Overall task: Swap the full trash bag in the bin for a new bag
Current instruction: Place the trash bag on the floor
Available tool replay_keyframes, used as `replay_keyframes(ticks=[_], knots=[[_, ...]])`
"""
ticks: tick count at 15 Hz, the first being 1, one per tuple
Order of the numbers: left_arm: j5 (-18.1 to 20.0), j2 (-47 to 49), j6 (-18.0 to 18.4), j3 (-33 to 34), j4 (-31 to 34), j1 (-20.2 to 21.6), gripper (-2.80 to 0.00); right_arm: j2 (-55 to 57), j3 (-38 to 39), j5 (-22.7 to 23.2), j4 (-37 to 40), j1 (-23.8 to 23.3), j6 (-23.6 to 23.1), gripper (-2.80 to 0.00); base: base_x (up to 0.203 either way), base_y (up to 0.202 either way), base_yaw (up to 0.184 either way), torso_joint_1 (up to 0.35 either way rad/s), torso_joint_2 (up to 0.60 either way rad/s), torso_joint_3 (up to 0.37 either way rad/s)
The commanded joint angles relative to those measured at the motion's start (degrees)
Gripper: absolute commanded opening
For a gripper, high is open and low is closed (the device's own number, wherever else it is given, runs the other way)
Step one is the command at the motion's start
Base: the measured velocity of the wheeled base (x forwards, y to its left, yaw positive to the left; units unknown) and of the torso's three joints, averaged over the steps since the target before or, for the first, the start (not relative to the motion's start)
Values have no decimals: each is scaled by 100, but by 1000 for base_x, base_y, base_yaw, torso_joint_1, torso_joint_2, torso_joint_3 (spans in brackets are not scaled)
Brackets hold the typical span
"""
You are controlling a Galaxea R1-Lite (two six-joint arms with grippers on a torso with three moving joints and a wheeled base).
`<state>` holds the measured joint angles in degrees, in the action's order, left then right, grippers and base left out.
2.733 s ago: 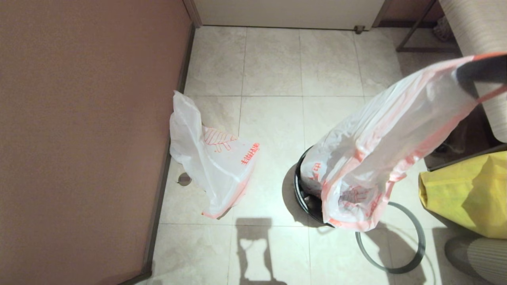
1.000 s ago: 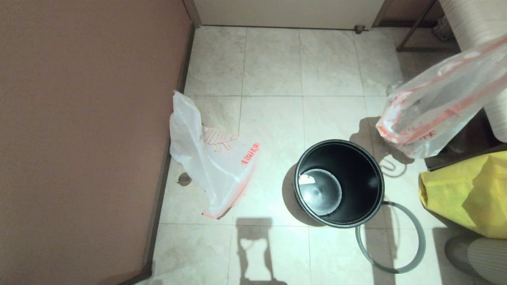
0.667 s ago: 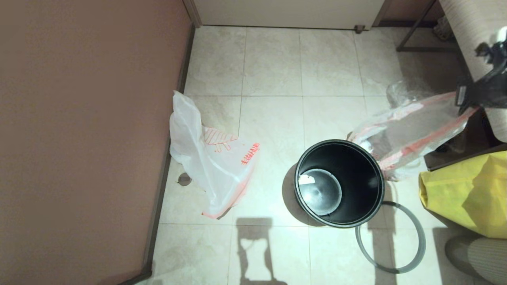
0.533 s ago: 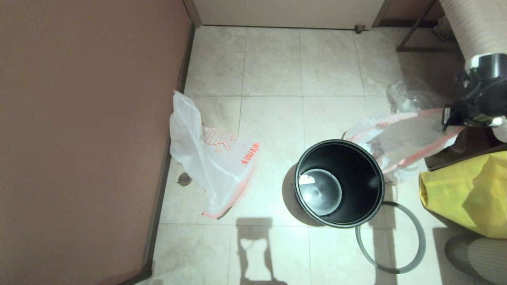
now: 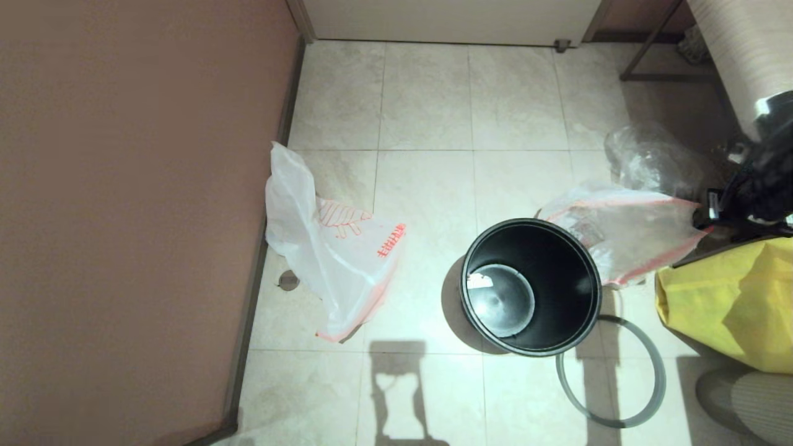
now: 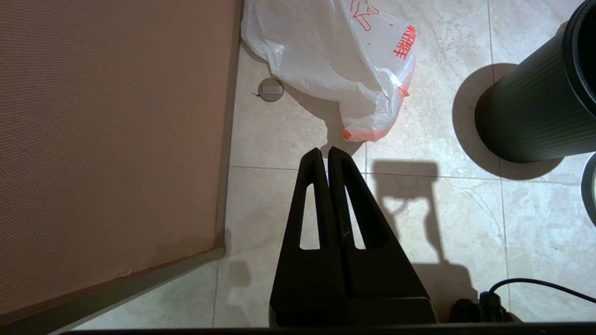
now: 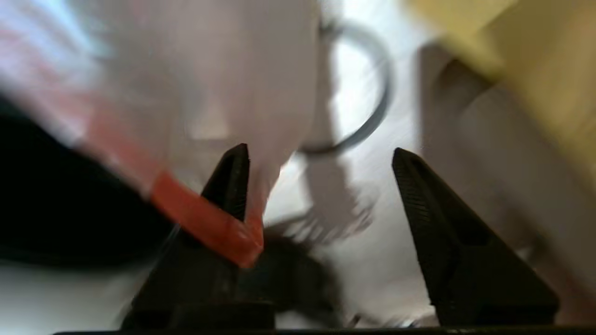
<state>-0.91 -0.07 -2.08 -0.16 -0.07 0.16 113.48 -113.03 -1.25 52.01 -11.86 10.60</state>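
we see our right gripper (image 7: 316, 186) spread wide at right of the frame, the bulging translucent white full trash bag (image 5: 626, 232) draped beside the round black plastic bin (image 5: 531, 286). our left gripper (image 6: 327, 156) is pinched closed, empty. the limp leaf-printed new bag (image 5: 325, 248) lies left of centre.

I see the bin (image 5: 531, 286) is black inside and out, its loose rim ring (image 5: 610, 371) grey. The new bag (image 5: 328, 248) is translucent white with an orange-pink edge, orange leaf drawing and red characters. The sack (image 5: 731, 303) is yellow.
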Motion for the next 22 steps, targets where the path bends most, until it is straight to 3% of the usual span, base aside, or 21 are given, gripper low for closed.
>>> replay_keyframes(ticks=[1,2,4,7,9,10,12,16,17,18,20,21,22], knots=[[-6,7,-2,7,-1,2,-280,-683,0,1500,1243,-298,98,0,0,0,0,0,0,0],[-6,7,-2,-2,-1,2,-280,-693,0,1888,1499,-443,109,0,0,0,0,0,0,0],[-6,7,-2,7,-1,2,-280,-591,8,2218,2060,-514,63,0,0,0,0,0,0,0],[-6,7,-2,-1,-1,2,-280,-627,12,3002,2059,-544,131,0,0,0,0,0,0,0],[-6,7,-2,-2,-1,2,-280,-565,117,2814,2006,-420,196,0,0,0,0,0,0,0],[-6,7,-2,6,-1,2,-280,-560,127,2954,1812,-434,317,0,0,0,0,0,0,0],[-6,7,-2,-2,-1,2,-280,-605,220,4067,1085,-623,1140,0,0,0,0,0,0,0],[-6,7,-2,7,-1,2,-280,-835,827,4191,-392,-732,1720,0,0,0,0,0,0,0],[-6,7,-2,-2,-1,2,-280,-823,848,3850,-572,-643,1755,0,0,0,0,0,0,0],[-6,7,-2,1,-1,2,-280,-732,860,2998,-586,-461,1698,0,0,0,0,0,0,0],[-6,7,-2,-2,-1,2,-280,-378,884,802,-764,-172,1529,0,0,0,0,0,0,0],[-6,7,-3,-2,-1,2,-280,-244,922,172,-1321,-75,1573,0,0,0,0,0,0,0],[-5,7,-2,6,-1,2,-280,-293,984,51,-1744,-33,1749,0,0,0,0,0,0,0]])
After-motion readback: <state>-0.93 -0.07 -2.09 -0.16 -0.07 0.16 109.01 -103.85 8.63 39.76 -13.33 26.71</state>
